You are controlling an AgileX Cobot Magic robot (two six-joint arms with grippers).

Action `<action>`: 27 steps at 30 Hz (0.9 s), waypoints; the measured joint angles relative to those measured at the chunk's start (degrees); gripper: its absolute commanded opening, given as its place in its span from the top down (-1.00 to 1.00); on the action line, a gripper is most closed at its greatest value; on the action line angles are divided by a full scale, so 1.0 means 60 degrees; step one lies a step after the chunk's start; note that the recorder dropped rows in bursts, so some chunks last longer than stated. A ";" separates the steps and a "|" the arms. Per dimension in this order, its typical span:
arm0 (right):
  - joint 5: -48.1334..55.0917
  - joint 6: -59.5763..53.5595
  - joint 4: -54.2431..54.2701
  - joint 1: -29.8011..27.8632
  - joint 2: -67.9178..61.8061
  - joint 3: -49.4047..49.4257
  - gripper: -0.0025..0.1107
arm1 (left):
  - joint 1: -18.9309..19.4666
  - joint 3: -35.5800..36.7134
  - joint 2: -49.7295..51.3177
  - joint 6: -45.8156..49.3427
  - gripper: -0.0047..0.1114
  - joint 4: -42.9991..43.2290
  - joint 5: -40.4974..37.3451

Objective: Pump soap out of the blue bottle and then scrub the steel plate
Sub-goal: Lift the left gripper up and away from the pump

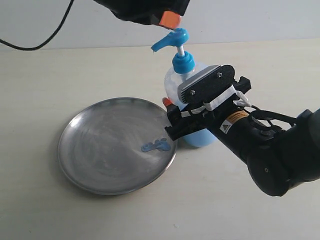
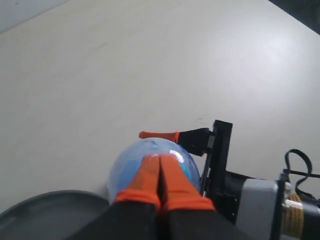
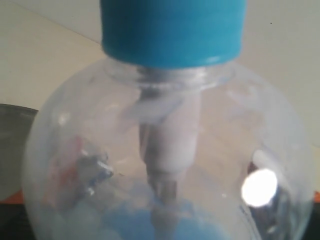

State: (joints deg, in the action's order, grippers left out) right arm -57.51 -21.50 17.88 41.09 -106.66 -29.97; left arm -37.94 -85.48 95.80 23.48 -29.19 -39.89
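Note:
The blue bottle point(image 1: 196, 131) is tilted beside the steel plate point(image 1: 100, 150), with its blue pump head point(image 1: 172, 40) raised on its stem. My right gripper point(image 1: 186, 109) is shut on the bottle's clear body, and one orange fingertip point(image 1: 167, 101) shows on the plate side. In the right wrist view the bottle point(image 3: 165, 150) fills the frame, with light blue soap point(image 3: 145, 225) low inside. My left gripper point(image 1: 170, 20) is shut with nothing in it and hovers just over the pump head. Its orange fingers point(image 2: 150, 177) are pressed together above the bottle point(image 2: 125, 165). A small blob of soap point(image 1: 155, 145) lies on the plate near the bottle.
The plate's rim point(image 2: 45, 207) shows in the left wrist view to the left of the gripper. A black cable point(image 1: 50, 35) hangs in the air at the back left, in front of the wall. The right arm's black body point(image 1: 270, 150) lies over the table to the right of the bottle.

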 measured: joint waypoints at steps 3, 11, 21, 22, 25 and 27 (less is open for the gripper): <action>0.0000 -0.0023 0.0147 0.0024 0.0000 0.0000 0.96 | -0.0021 -0.0127 -0.0617 0.0000 0.92 0.0289 -0.0142; -0.0092 0.0034 0.1352 0.0024 0.0000 0.0000 0.96 | 0.0621 -0.0042 -0.3368 -0.1581 0.92 0.1885 -0.0534; -0.0091 0.0979 0.1724 -0.0103 0.0000 0.0000 0.96 | 0.1911 0.3211 -0.5986 -0.1718 0.92 0.2049 -0.0377; -0.0072 0.1088 0.1705 -0.0173 0.0000 0.0000 0.96 | 0.1985 0.3544 -0.6193 -0.1742 0.92 0.2049 -0.0265; -0.0036 0.1502 0.1495 -0.0502 0.0000 0.0000 0.96 | 0.2113 0.4566 -0.6830 -0.1740 0.92 0.2049 0.0195; -0.0012 0.1808 0.1235 -0.0733 0.0000 0.0000 0.96 | 0.2129 0.5231 -0.7210 -0.1740 0.92 0.2049 0.0557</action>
State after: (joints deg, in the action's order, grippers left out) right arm -57.59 -10.66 25.29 36.69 -106.66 -29.97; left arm -25.17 -54.10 52.54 13.04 -16.90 -36.55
